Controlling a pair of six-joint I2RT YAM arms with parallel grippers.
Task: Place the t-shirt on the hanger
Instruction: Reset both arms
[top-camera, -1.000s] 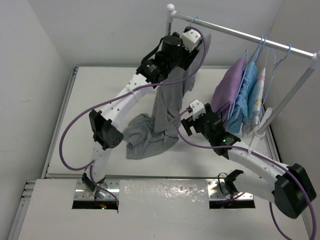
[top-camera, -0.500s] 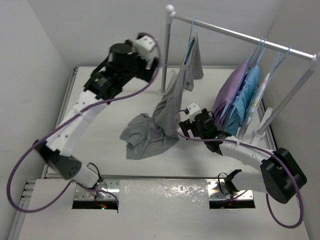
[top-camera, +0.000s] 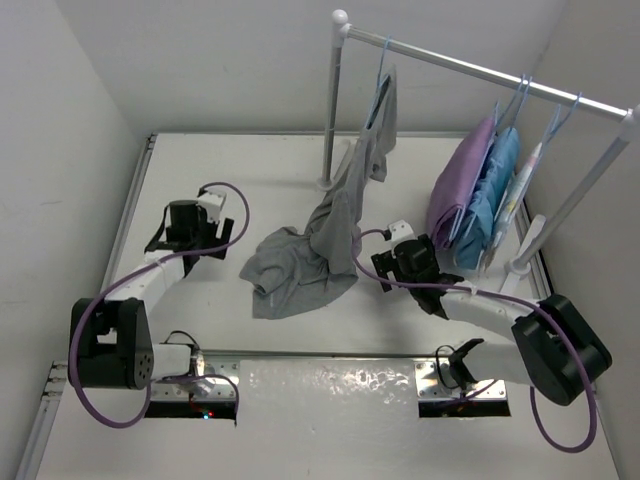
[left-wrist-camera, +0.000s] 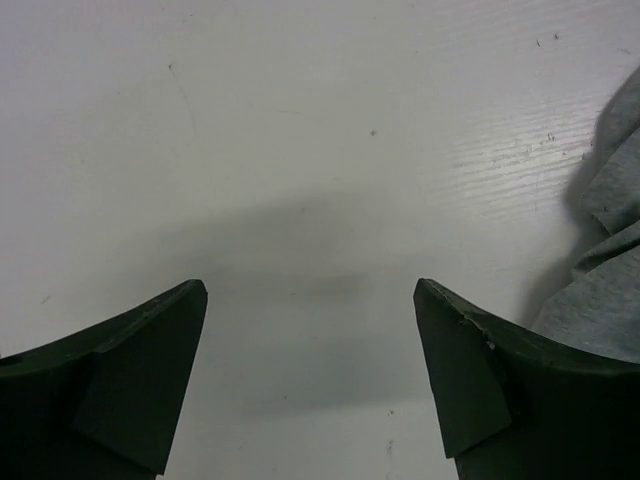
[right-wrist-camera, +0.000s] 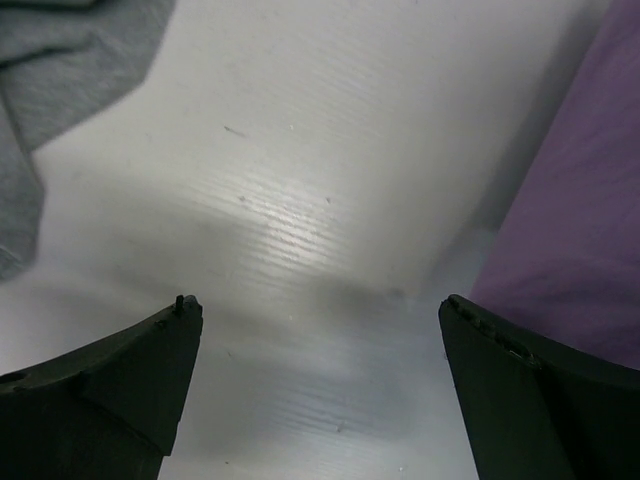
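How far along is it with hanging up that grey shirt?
Mostly done, it seems: the t-shirt hangs from the hanger, hooked on the rail. Nothing is in hand: the left gripper and right gripper are open and empty, low over the table. Possibly left: tidying, since the shirt hangs bunched, its lower part pooled on the table; whether both shoulders sit on the hanger I cannot tell.

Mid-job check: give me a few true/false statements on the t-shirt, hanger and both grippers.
The hanger hangs on the rail. True.
The t-shirt hangs clear of the table. False: its lower part lies bunched on the table.
The left gripper holds the t-shirt. False: it is open and empty, over bare table beside the t-shirt.
The right gripper is open and empty. True.
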